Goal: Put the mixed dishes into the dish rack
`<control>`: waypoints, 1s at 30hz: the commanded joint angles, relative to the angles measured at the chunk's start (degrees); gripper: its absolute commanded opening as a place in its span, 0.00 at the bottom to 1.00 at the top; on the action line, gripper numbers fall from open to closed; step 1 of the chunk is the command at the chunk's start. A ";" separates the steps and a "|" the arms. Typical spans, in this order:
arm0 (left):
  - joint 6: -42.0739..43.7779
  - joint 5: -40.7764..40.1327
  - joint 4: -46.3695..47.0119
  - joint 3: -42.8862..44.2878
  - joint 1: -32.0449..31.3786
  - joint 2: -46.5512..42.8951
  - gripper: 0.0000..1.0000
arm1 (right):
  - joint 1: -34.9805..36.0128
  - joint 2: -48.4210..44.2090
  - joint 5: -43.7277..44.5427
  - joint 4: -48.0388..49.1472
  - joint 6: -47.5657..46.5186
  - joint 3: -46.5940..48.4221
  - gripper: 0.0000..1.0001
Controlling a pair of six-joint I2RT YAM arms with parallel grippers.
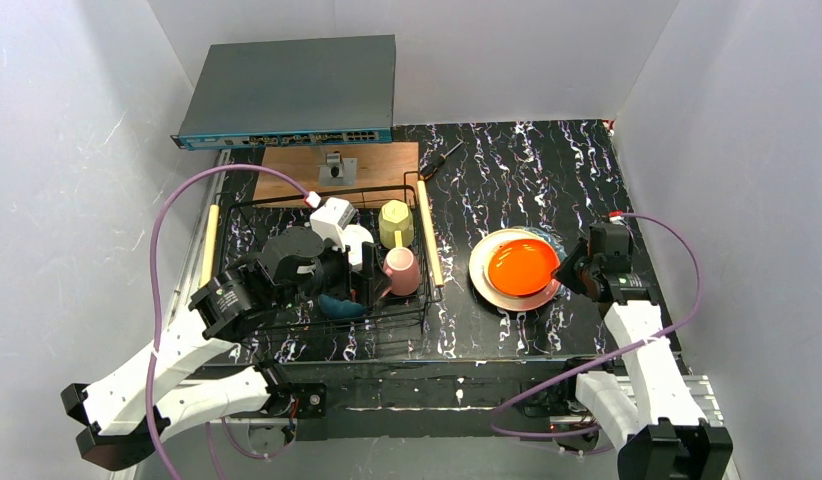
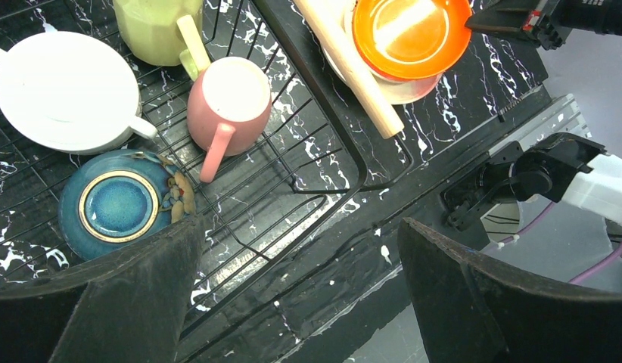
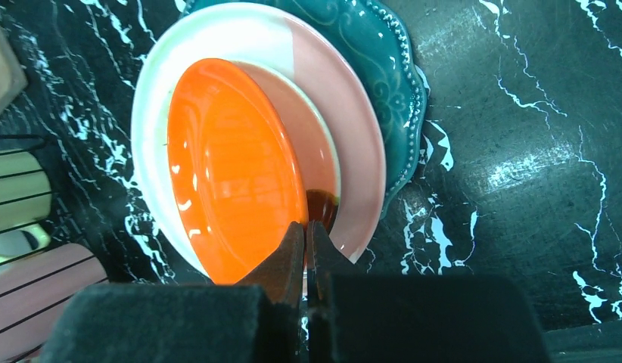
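Between white walls (image 1: 77, 150), marbled table (image 1: 527, 170); left tool (image 2: 299, 231) gaping, right tool (image 3: 306, 234) pinching orange plate (image 3: 232, 166).

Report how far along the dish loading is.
Done: pink mug, yellow-green mug, white cup and blue-teal bowl sit in the dish rack. In hand: the right gripper is shut on the rim of the orange plate. Remaining: that plate, plus the cream plate and teal plate under it on the table.

— What colour is the robot?
— White shells on the left arm (image 1: 172, 355) and right arm (image 1: 642, 345), black at the joints and bases (a purple cable (image 1: 153, 260) loops off each).
— And the left gripper (image 2: 300, 227)?
— Black, wedge-shaped fingers (image 2: 111, 302) with a rough, grainy face.
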 commanded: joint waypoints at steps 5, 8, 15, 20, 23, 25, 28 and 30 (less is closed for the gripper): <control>-0.33 -0.05 -0.47 -0.22 -0.20 -1.41 0.98 | -0.98 -3.51 0.43 0.42 2.74 2.07 0.01; -0.34 0.11 -0.45 -0.04 -0.21 -1.40 0.98 | -3.03 -5.04 0.67 1.81 3.30 0.19 0.01; -1.24 1.27 0.55 0.00 -0.20 -0.91 0.98 | -7.02 -6.40 -6.97 4.21 5.09 -1.02 0.01; -4.45 5.65 5.03 -1.43 -0.20 0.27 0.98 | -9.87 -6.59 -12.73 4.27 6.34 0.01 0.01; -6.43 7.26 8.30 -2.26 -0.20 1.40 0.98 | -10.69 -6.48 -15.52 3.76 7.36 1.03 0.01; -7.87 8.00 10.15 -2.57 -0.17 2.30 0.98 | -10.83 -6.51 -17.41 3.72 8.22 1.59 0.01; -10.49 10.25 13.67 -2.77 0.19 3.74 0.98 | -10.89 -6.53 -21.08 3.71 9.71 2.80 0.01; -12.69 12.39 17.00 -3.00 0.93 4.86 0.98 | -10.89 -6.56 -23.96 4.03 10.71 3.90 0.01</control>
